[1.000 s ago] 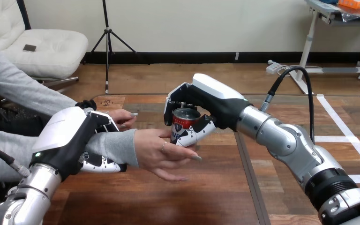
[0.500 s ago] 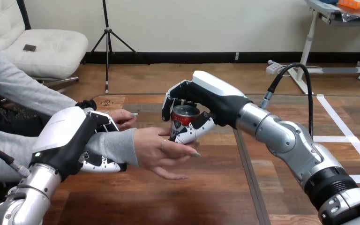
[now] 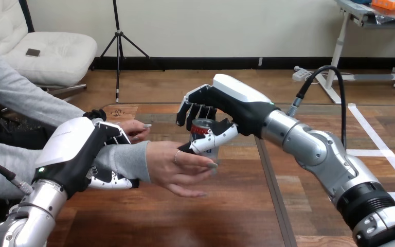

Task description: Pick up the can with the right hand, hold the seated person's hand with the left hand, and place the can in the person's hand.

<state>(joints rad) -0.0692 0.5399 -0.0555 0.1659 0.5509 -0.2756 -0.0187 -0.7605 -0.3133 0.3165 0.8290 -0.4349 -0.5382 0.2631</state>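
Observation:
A red and silver can (image 3: 201, 128) stands upright in the person's hand (image 3: 175, 167), which reaches over the table's middle with its thumb and fingers stretched out past the can's base. My right hand (image 3: 236, 103) hovers over the can with its fingers spread and lifted off the can's far side. Its thumb (image 3: 213, 139) still lies along the near side. From the left, my left hand (image 3: 77, 149) wraps the person's grey-sleeved wrist, with its fingers (image 3: 110, 181) curled underneath.
The person's other hand (image 3: 133, 128) is held above the wooden table (image 3: 185, 221) just behind my left hand. The person sits at the left side. Bare tabletop stretches to the front and right.
My right hand's fingers have opened off the can and risen a little. The person's thumb and fingers have stayed stretched out past the can. My left hand has kept its hold.

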